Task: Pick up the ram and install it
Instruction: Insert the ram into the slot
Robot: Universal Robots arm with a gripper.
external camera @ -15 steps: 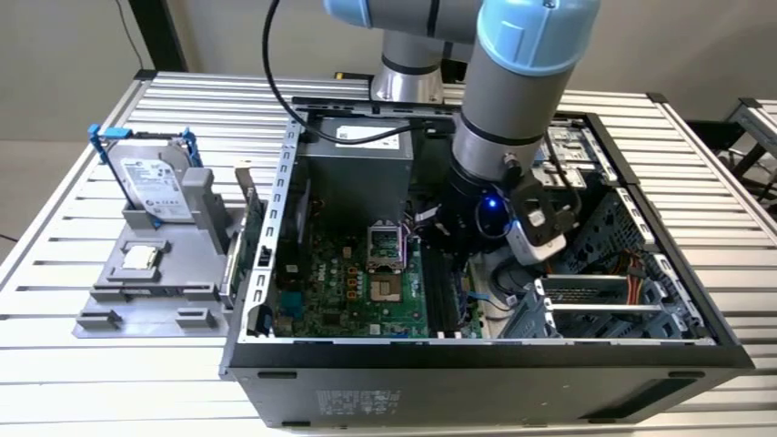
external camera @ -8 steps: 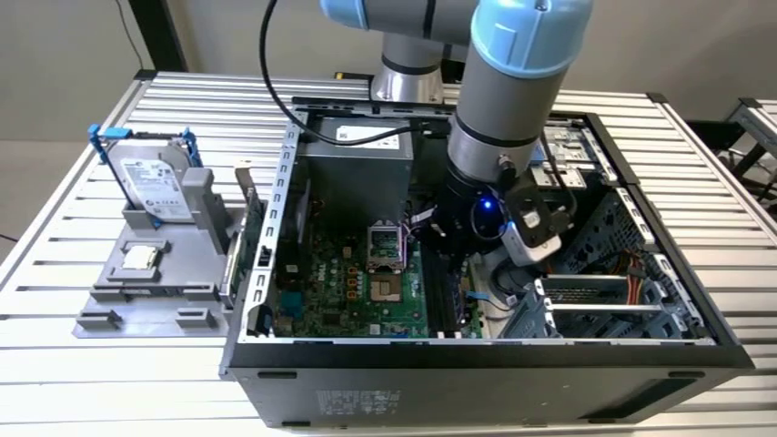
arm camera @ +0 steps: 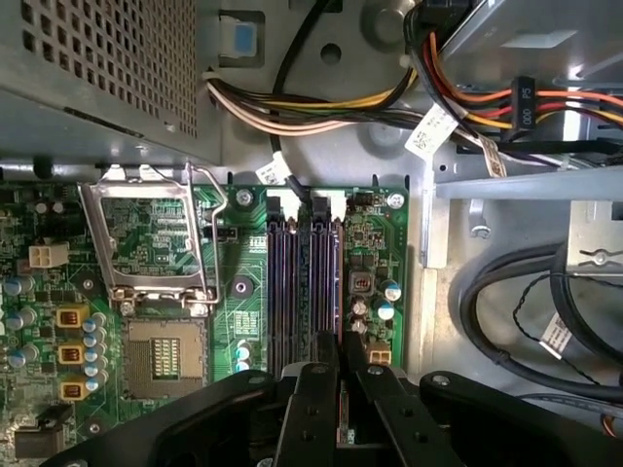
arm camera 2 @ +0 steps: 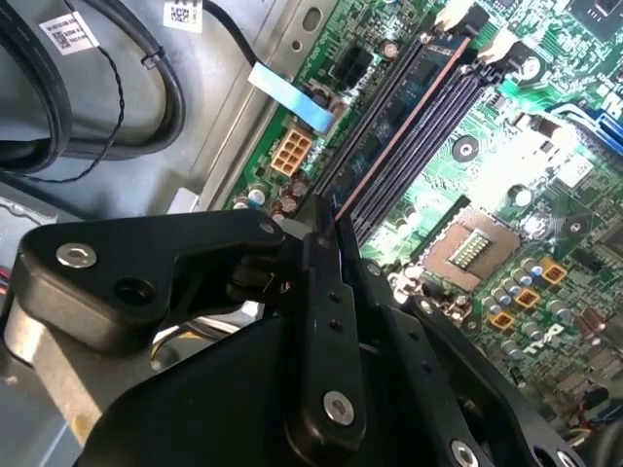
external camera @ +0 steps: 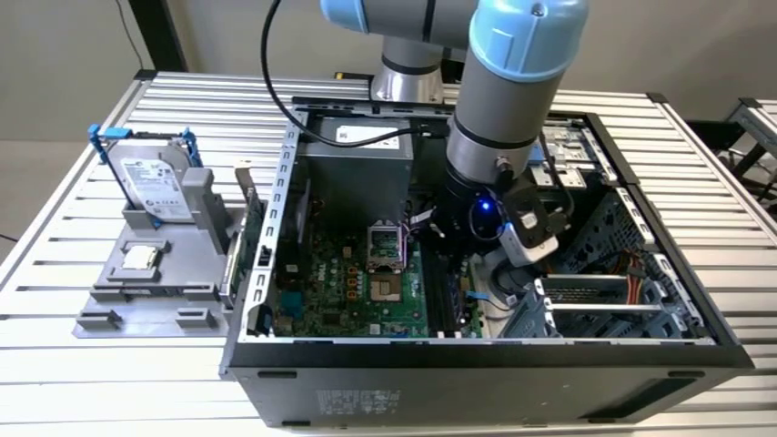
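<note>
The ram [arm camera 2: 409, 107] stands on edge along one of the long black slots [arm camera 2: 428, 126] on the green motherboard, its thin coppery top edge running toward the white end clips [arm camera 2: 501, 41]. My gripper [arm camera 2: 334, 219] is shut on the near end of the stick, its black fingers [arm camera 2: 321, 263] pinching it from both sides. In the first wrist view the ram [arm camera: 337, 282] sits in the slot nearest the board's edge, with the gripper [arm camera: 341, 342] over its near end. I cannot tell how deep it sits. In the exterior view the arm [external camera: 498, 118] reaches down into the open computer case [external camera: 486, 350].
A CPU socket [arm camera: 161, 292] lies beside the slots. Bundled power cables [arm camera: 506, 107] and black cables [arm camera: 526, 321] run close by, and a perforated metal box [arm camera: 97, 58] borders the board. Outside the case, a silver hard drive [external camera: 156, 187] stands on a grey holder [external camera: 158, 282].
</note>
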